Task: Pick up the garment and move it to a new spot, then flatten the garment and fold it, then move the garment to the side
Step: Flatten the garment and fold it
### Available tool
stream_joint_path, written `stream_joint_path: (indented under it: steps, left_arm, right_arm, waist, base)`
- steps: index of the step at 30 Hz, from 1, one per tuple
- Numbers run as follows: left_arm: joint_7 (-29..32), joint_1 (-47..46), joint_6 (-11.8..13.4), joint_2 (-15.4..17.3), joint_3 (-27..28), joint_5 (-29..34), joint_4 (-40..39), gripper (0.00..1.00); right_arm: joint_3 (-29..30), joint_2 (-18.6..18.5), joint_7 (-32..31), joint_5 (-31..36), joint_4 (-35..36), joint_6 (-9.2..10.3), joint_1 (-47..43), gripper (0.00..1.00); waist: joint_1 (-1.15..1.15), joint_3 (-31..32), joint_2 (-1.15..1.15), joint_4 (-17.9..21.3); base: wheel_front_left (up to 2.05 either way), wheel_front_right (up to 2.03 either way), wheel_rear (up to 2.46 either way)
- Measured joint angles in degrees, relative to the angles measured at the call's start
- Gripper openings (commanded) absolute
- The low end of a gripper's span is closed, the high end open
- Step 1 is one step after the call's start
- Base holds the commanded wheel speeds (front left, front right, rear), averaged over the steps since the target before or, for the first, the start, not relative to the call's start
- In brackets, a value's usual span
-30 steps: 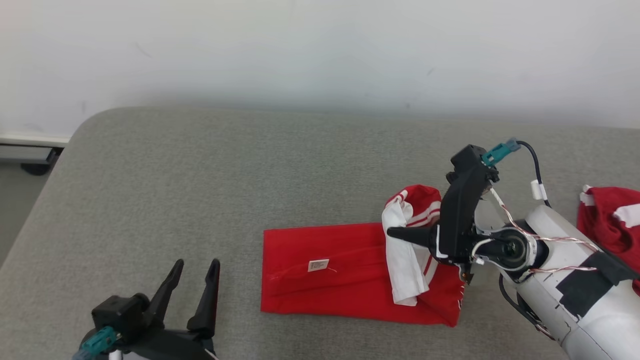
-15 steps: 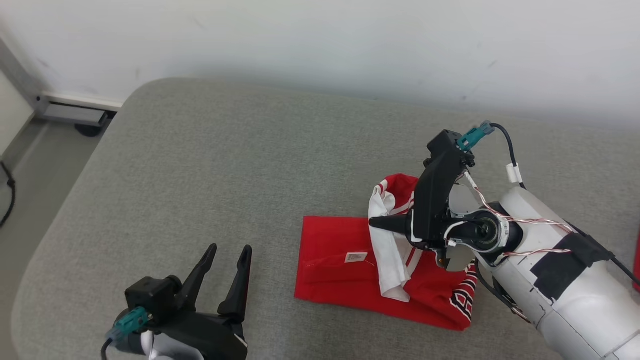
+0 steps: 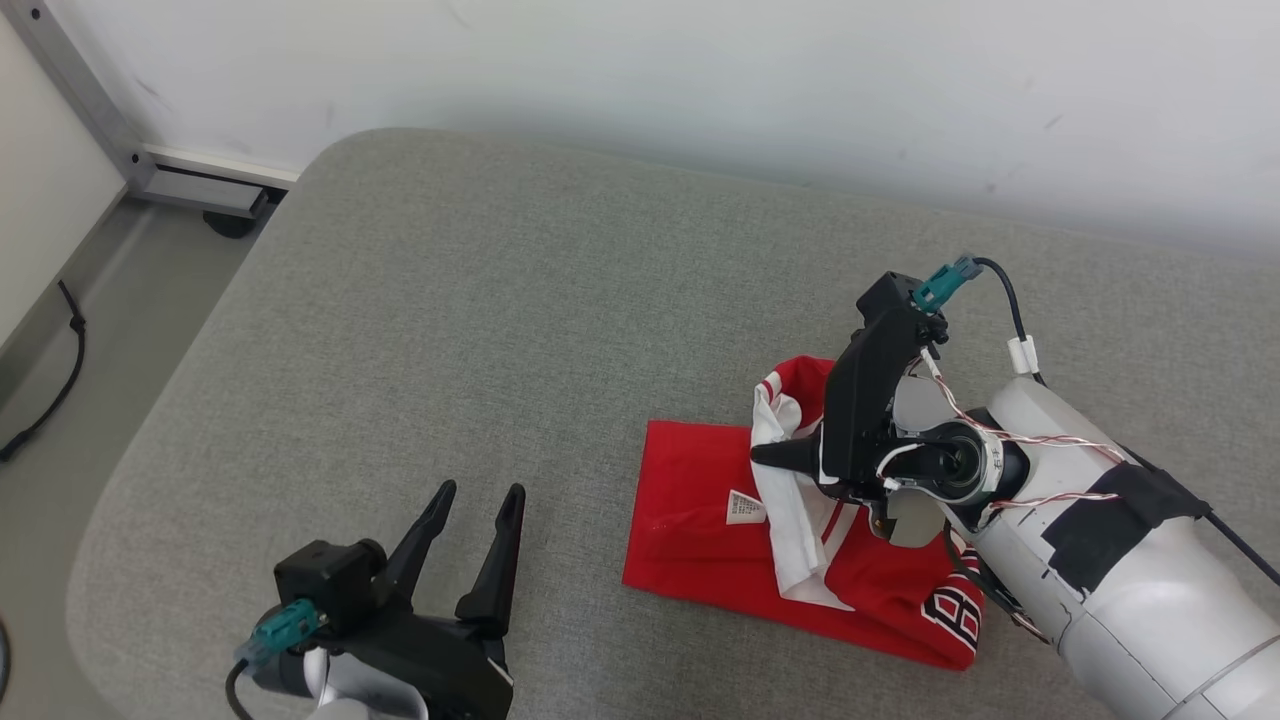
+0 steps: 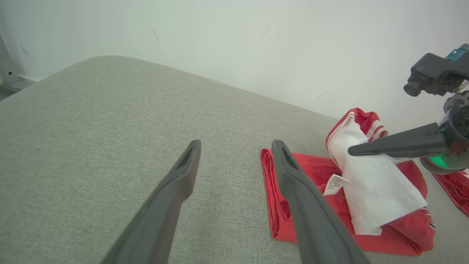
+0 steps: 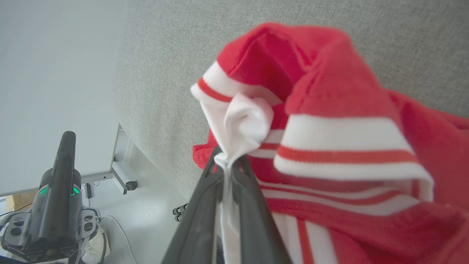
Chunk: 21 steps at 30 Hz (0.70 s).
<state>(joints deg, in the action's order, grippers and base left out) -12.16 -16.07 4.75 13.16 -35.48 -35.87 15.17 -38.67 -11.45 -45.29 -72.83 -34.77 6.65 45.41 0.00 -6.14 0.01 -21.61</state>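
The right tool (image 3: 760,456) is pinched tight on the red jersey's (image 3: 690,510) white fold, the rest lying beneath it on the grey surface (image 3: 500,330); the left tool (image 3: 480,490) stands wide, empty, well apart.

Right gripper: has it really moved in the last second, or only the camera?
Yes. The right gripper, shut on the garment, has gone leftward: it is now nearer the left corner of the grey surface and the label.
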Motion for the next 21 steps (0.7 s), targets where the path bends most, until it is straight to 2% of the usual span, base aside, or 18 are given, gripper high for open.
stream_joint_path:
  steps: [10,11,12,13,21]
  left_arm:
    - [-0.3,-2.0,-0.7,-1.6,-0.5,0.0,2.4,1.00]
    - [-0.5,-2.0,-0.7,-1.7,-0.5,0.0,2.6,1.00]
    - [-0.5,-2.0,-0.7,-1.7,-0.5,0.0,2.9,1.00]
    - [-0.5,-2.0,-0.7,-1.7,-0.5,0.0,3.2,1.00]
    - [-0.6,0.5,-0.7,-0.1,-0.2,0.0,4.8,1.00]
  right_arm:
    - [-0.5,1.2,0.3,0.2,-3.1,0.18,0.8,0.00]
    - [-0.8,1.3,-0.1,0.6,-3.6,0.18,1.1,0.33]
    - [-0.9,1.3,0.0,1.0,-4.0,0.16,1.1,0.61]
    - [-0.7,1.5,0.4,1.0,-4.3,0.16,1.2,1.00]
    - [1.9,1.9,1.4,-0.4,-4.9,-1.15,2.5,1.00]
  waist:
    - [0.00,-0.1,0.00,-1.7]
    - [0.00,0.0,0.00,-1.8]
    - [0.00,0.2,0.00,-1.8]
    - [0.00,0.4,0.00,-1.8]
    - [0.00,2.3,0.00,-0.3]
  base:
    - [0.00,0.00,0.00]
    - [0.00,0.00,0.00]
    - [0.00,0.00,0.00]
    - [0.00,0.00,0.00]
    - [0.00,0.00,0.00]
